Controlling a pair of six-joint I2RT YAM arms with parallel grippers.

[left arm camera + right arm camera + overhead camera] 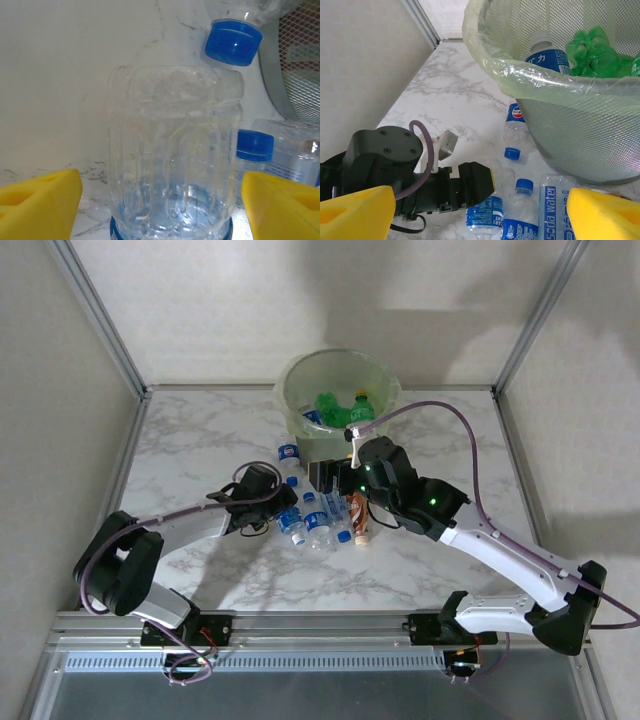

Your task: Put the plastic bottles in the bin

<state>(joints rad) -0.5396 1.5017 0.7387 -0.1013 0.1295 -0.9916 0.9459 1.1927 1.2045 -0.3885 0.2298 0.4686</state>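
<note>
Several clear plastic bottles with blue labels and caps (318,520) lie in a heap on the marble table in front of the bin (290,390). One clear ribbed bottle (175,150) lies between the yellow fingers (42,205) of my left gripper (162,205), which is open around it, with a gap on the left side. My right gripper (479,210) hangs open above the heap, nothing between its pads. Green bottles (592,50) and a blue-labelled bottle (547,55) lie inside the bin (520,75). In the top view the left gripper (285,505) and the right gripper (338,490) are close together.
A Pepsi-labelled bottle (517,131) lies by the bin's base, a soda water bottle (552,210) beside another capped one (520,215). An orange-labelled bottle (360,520) lies at the heap's right. Frame posts and walls close in the table (200,430).
</note>
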